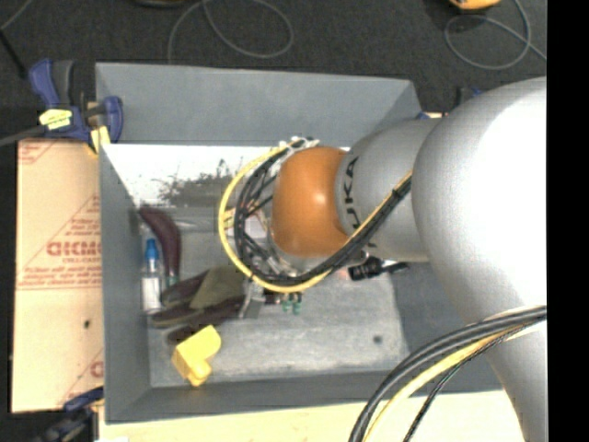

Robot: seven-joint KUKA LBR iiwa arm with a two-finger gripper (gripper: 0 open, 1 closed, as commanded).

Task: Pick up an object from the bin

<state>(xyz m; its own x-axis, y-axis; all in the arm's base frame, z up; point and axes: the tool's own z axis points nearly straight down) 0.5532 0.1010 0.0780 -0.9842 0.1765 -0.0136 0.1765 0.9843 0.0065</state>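
Note:
My gripper (264, 293) hangs low in the middle of the bin, mostly hidden under the arm's orange cover. Its lower end is right beside an olive and dark brown floppy thing (198, 293) that lies just to its left. A yellow plastic block (196, 354) rests near the bin's front left corner, below and left of the gripper. A clear tube with a blue cap (150, 268) lies along the left wall. A dark maroon curved piece (165, 231) sits just behind the tube.
The arm, with its orange cover and looped cables, reaches in from the right and covers the bin's back right part. Bare bin floor shows at the front right.

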